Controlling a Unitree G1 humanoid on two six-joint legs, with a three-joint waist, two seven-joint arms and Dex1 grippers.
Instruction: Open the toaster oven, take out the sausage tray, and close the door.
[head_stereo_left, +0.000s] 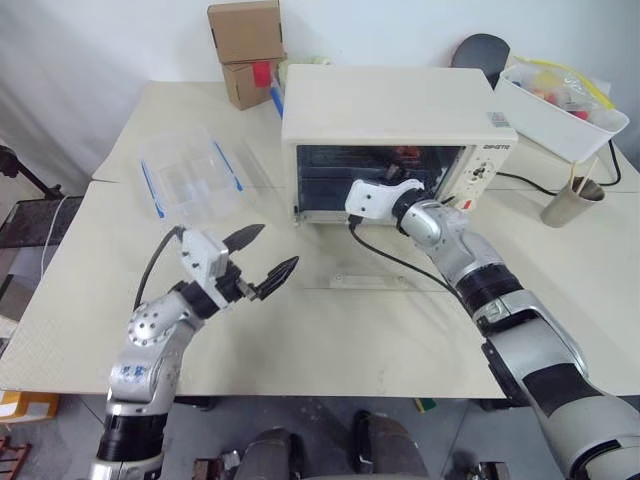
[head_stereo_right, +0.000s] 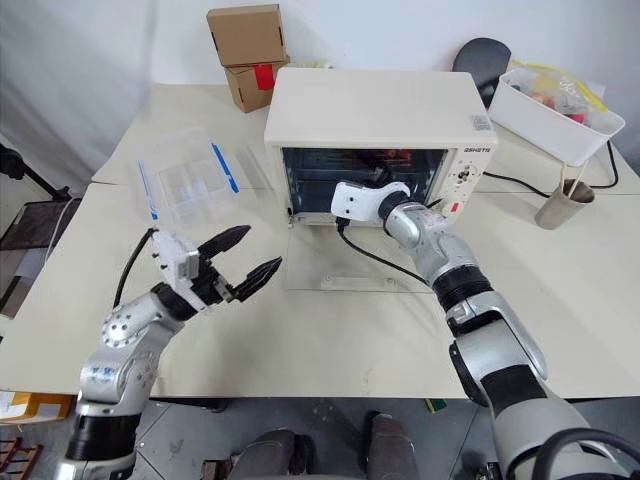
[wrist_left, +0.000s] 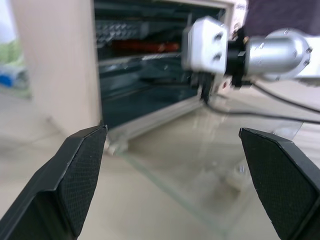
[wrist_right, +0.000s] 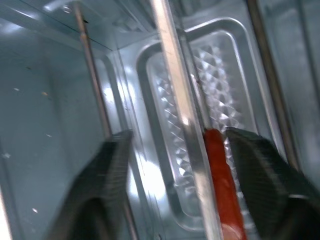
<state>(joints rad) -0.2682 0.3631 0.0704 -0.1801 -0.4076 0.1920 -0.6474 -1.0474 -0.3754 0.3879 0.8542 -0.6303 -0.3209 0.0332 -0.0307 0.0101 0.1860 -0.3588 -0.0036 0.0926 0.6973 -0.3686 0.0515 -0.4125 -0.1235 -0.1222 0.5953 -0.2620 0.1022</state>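
The cream-white toaster oven stands at the table's middle back. Its glass door lies folded down flat on the table in front of it. Inside on a rack sits the silvery sausage tray with a red sausage along its near edge. My right gripper reaches into the oven. Its jaws stand apart on either side of the tray's rim, with gaps to both fingers. My left gripper hovers open and empty above the table, left of the lowered door.
A clear plastic container with blue clips lies left of the oven. Cardboard boxes stand at the back. A white bin and a metal cup are on the right. My right arm's black cable hangs over the door.
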